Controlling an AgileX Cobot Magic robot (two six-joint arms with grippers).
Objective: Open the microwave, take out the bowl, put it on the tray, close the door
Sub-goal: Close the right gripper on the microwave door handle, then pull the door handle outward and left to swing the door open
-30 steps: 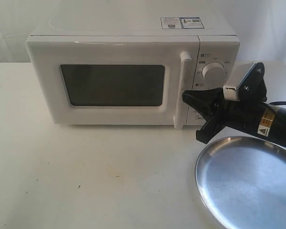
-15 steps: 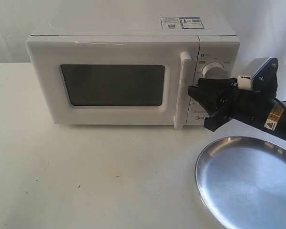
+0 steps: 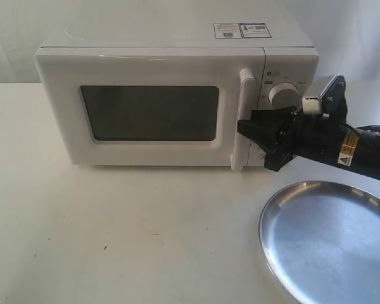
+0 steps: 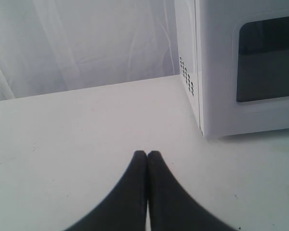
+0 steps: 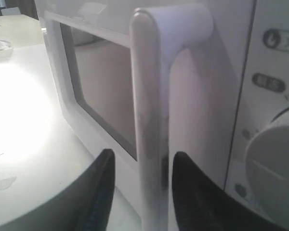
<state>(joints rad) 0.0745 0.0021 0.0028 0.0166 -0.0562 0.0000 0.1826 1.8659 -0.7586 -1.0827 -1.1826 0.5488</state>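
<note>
The right end effector (image 5: 142,166) has shifted slightly in toward the microwave (image 3: 145,38). Its fingers (image 5: 103,192) now stand apart with the bar handle (image 5: 147,96) between them, not yet pinched. Just past the handle lies the door (image 3: 152,73), shut flush; beyond its dark window the bowl cannot be seen. The upper knob (image 3: 282,94) sits just beside the wrist. The reach looks finished, so clamping the handle and pulling it outward is likely next. The left end effector (image 4: 147,159), fingers together and empty, hovers over bare counter (image 4: 62,144), with the microwave's side ahead of it.
</note>
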